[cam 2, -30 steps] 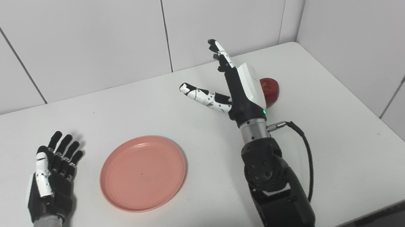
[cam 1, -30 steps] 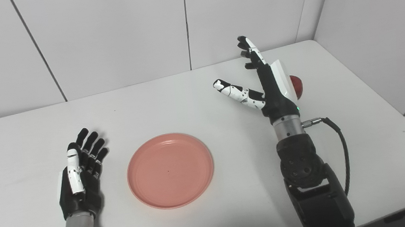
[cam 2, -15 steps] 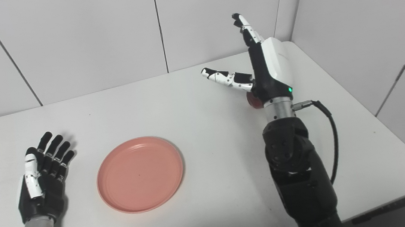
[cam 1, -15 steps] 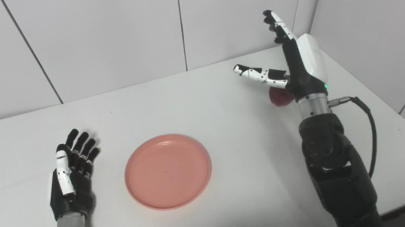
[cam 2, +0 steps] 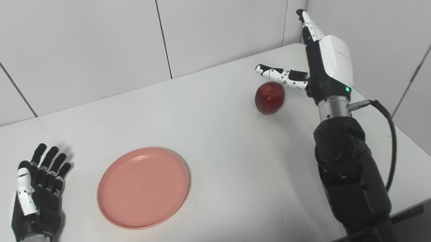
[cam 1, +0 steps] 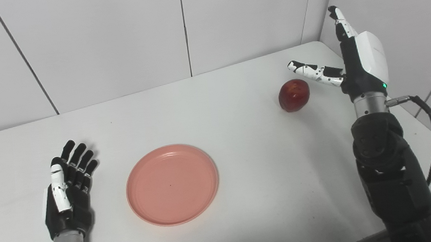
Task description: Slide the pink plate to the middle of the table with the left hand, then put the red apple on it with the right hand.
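Plate (cam 1: 172, 183) sits mid-counter; my right hand (cam 1: 357, 64), released, flanks the apple (cam 1: 293, 95) at 3 o'clock. Next I grasp it.

You will find no readable text, label, brand, number or sign anywhere in either view.

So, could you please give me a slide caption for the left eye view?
Open right hand raised beside the apple; plate empty, left hand open nearby.
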### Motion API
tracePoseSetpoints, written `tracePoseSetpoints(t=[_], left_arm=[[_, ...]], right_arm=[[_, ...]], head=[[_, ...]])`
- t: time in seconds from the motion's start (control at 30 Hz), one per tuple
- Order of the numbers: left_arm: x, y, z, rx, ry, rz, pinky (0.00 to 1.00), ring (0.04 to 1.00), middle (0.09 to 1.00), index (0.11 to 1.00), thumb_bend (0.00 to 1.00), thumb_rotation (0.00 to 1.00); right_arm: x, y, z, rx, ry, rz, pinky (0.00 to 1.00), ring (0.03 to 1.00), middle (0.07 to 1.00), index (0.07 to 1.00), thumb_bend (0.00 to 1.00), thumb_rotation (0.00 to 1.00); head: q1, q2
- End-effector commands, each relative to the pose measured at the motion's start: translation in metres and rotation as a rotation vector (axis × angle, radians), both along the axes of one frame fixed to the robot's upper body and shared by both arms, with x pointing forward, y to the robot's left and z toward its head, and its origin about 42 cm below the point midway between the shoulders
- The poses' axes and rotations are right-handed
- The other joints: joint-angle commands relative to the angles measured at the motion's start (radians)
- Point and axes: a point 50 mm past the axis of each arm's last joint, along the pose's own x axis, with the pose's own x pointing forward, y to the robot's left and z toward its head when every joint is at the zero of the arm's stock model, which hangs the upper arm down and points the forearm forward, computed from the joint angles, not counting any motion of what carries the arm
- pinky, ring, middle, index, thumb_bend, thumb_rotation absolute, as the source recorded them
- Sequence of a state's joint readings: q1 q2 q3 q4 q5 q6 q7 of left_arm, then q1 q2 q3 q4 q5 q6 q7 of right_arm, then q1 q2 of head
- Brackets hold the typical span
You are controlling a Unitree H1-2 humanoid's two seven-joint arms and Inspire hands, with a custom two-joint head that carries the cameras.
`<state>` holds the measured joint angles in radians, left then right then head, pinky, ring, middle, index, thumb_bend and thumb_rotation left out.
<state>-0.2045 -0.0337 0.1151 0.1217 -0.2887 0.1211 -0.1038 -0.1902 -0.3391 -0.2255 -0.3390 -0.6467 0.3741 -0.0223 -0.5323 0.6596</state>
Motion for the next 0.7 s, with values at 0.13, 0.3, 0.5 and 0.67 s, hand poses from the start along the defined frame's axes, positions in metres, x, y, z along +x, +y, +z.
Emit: tracePoseSetpoints(t=[0.13,0.3,0.5,0.67], left_arm=[[-0.005,0.004,-0.015,0.005,0.070,0.005,0.90,0.885,0.886,0.870,0.34,1.00],[-0.005,0.005,-0.015,0.003,0.071,0.004,0.89,0.879,0.880,0.865,0.34,1.00],[-0.005,0.006,-0.015,0.011,0.070,0.003,0.89,0.878,0.882,0.866,0.34,1.00],[-0.006,0.005,-0.013,0.005,0.075,0.008,0.87,0.869,0.874,0.856,0.34,1.00]], right_arm=[[0.005,-0.020,0.001,-0.025,0.001,-0.046,0.77,0.884,0.916,0.948,1.00,0.57],[0.010,-0.025,-0.012,-0.032,0.046,-0.041,0.77,0.875,0.911,0.952,1.00,0.61],[0.015,-0.020,-0.022,-0.008,0.110,-0.014,0.78,0.890,0.936,0.960,1.00,0.59],[0.020,-0.012,-0.026,-0.004,0.148,-0.010,0.76,0.879,0.931,0.956,1.00,0.59]], head=[[0.000,0.003],[0.000,0.003],[0.004,0.010],[0.004,0.014]])
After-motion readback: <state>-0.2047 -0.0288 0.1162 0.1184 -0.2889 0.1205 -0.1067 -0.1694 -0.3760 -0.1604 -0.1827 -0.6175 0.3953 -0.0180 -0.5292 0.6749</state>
